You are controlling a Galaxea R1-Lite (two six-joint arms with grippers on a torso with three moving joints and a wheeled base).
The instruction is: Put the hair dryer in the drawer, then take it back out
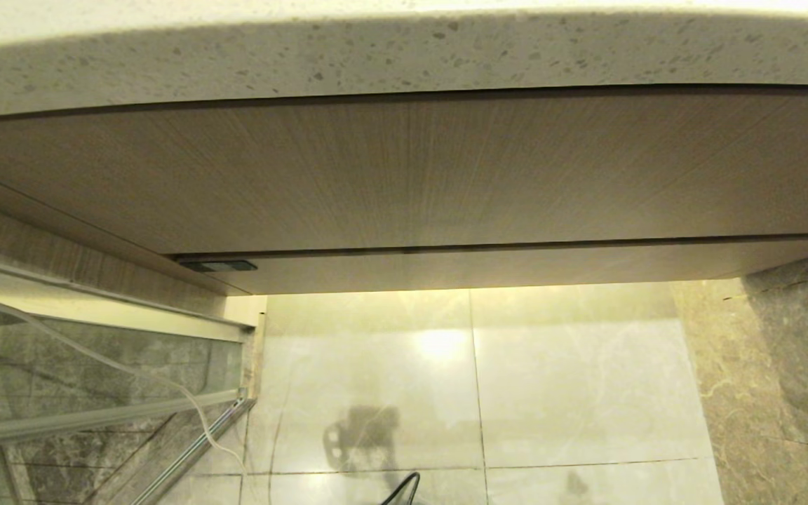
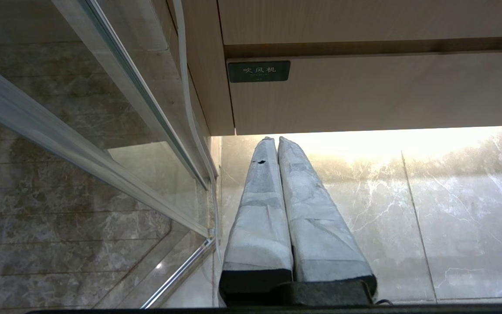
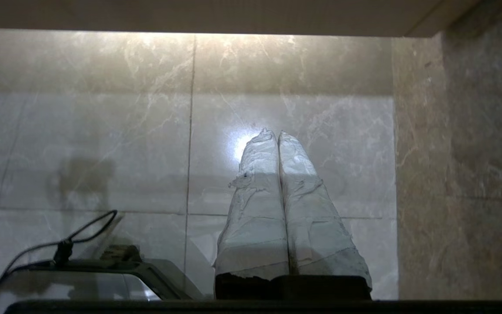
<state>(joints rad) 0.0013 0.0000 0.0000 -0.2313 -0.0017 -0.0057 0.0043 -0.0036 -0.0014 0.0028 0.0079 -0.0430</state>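
Note:
The drawer (image 1: 516,270) is the low pale wood-grain front under the vanity, and it is closed. A small dark label (image 1: 218,266) sits at its left end. The hair dryer is out of view. Neither gripper shows in the head view. In the left wrist view my left gripper (image 2: 276,139) hangs below the drawer (image 2: 364,91), its padded fingers pressed together with nothing between them. In the right wrist view my right gripper (image 3: 276,132) is also shut and empty, pointing at the floor tiles.
A speckled stone countertop edge (image 1: 404,49) overhangs a taller wood-grain panel (image 1: 404,175). A glass partition with a metal frame (image 1: 95,365) stands at the left and a dark marble wall (image 1: 797,365) at the right. Glossy floor tiles (image 1: 572,393) lie below. A black cable (image 3: 81,226) rises from my base.

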